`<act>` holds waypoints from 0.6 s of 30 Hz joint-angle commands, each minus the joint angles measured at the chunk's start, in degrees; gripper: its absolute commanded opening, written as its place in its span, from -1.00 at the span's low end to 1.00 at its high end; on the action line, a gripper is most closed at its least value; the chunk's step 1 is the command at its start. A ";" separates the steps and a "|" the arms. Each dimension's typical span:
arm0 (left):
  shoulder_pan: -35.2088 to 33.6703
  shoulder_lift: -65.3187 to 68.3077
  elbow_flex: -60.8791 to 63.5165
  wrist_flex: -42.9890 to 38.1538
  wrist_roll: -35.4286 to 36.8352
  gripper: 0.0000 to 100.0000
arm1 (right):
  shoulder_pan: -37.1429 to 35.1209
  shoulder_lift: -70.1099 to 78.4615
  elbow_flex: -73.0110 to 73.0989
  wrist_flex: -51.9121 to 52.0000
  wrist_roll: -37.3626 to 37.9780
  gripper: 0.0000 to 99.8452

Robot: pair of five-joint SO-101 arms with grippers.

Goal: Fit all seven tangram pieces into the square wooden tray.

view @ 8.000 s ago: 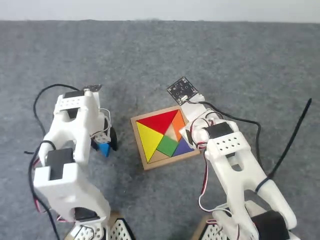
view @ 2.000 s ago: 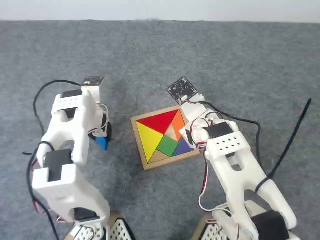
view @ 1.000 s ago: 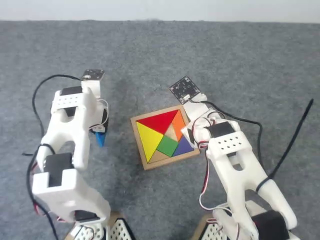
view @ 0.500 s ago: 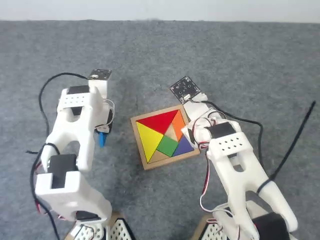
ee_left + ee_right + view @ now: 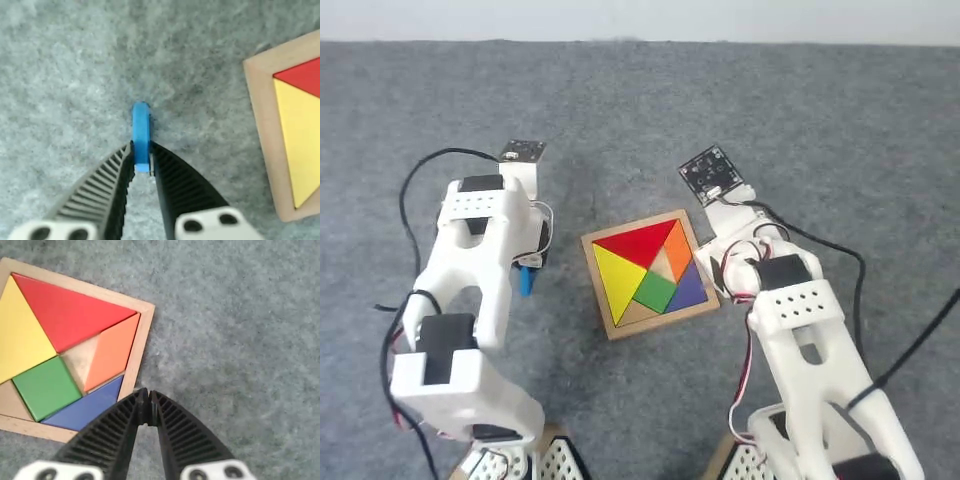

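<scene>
From the high view, the left pincer (image 5: 528,266) is clamped on a blue piece (image 5: 525,281), held on edge above the grey desk (image 5: 800,120). The square wooden tray (image 5: 603,327) lies well to that pincer's side, between the two arms, and the right arm (image 5: 790,310) sits just beside the tray's opposite edge. The tray holds red (image 5: 640,243), yellow (image 5: 610,280), orange (image 5: 677,247), green (image 5: 655,292) and purple-blue (image 5: 688,292) pieces, with bare wood showing in two gaps.

In the left wrist view, the ribbed fingers (image 5: 107,175) squeeze the blue piece's thin edge, and most of the piece sticks out past the tips. The tray's corner is apart from it.

In the right wrist view, the right pincer (image 5: 145,406) has its tips pressed together on nothing. They are just outside the tray's rim, next to the purple-blue piece.
</scene>
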 commanded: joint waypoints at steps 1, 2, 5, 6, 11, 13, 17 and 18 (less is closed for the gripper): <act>0.53 1.05 0.66 -0.88 0.62 -0.98 | 0.57 -2.68 -0.53 -1.01 -0.35 -0.95; 0.53 1.05 0.57 -0.88 0.62 -0.98 | 0.57 -2.59 -0.53 -1.01 -0.35 -0.95; 0.53 1.32 0.66 -0.88 0.62 -0.98 | 0.57 -2.59 -0.53 -1.01 -0.35 -0.95; 0.53 1.58 0.75 -0.88 0.62 -0.98 | 0.57 -2.59 -0.53 -1.01 -0.44 -0.95; 0.53 1.67 0.84 -0.62 0.62 -0.97 | 0.57 -2.51 -0.44 -1.01 -0.44 -0.95; 0.53 1.67 0.92 -0.62 0.62 -0.97 | 0.57 -2.42 -0.44 -1.01 -0.44 -0.95; 0.53 1.67 1.01 -0.53 0.62 -0.89 | 0.57 -2.33 -0.44 -1.01 -0.44 -0.95; 0.53 1.67 1.01 -0.53 0.70 -0.89 | 0.57 -2.33 -0.44 -1.01 -0.44 -0.95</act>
